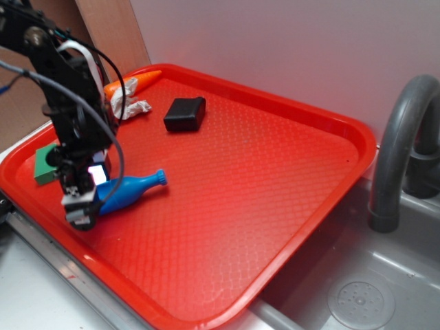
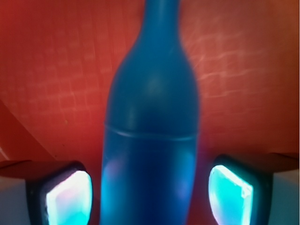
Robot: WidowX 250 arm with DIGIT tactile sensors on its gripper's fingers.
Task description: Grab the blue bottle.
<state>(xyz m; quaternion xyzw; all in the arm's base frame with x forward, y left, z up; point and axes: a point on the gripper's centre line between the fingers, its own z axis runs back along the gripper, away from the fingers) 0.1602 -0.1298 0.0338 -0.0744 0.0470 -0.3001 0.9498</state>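
From the exterior view I get the whole layout: the red tray (image 1: 289,206), the arm at its left side, and the bottle (image 1: 130,192) lying flat near the tray's 9 o'clock edge, neck pointing toward 3 o'clock. That view also gives me the green block (image 1: 45,165) just behind the arm, a black block (image 1: 185,114) near 12 o'clock, an orange carrot (image 1: 141,80) and a crumpled white cloth (image 1: 130,103) at about 11 o'clock, and the grey faucet (image 1: 405,148) off the tray's right edge. None of those appear at the wrist.

The wrist view gives me what the exterior hides: the bottle's body runs straight up the middle, neck toward 12 o'clock, with one lit finger pad (image 2: 70,199) at 7 o'clock and the other at 5 o'clock.

The tray's raised rim lies close beside the gripper (image 1: 86,199) on the left. The middle and right of the tray are bare, and the bottle sits well apart from the black block.

The jaws stand spread wider than the bottle. There is a sliver of red tray between each pad and the blue body, so I see no contact on either side.
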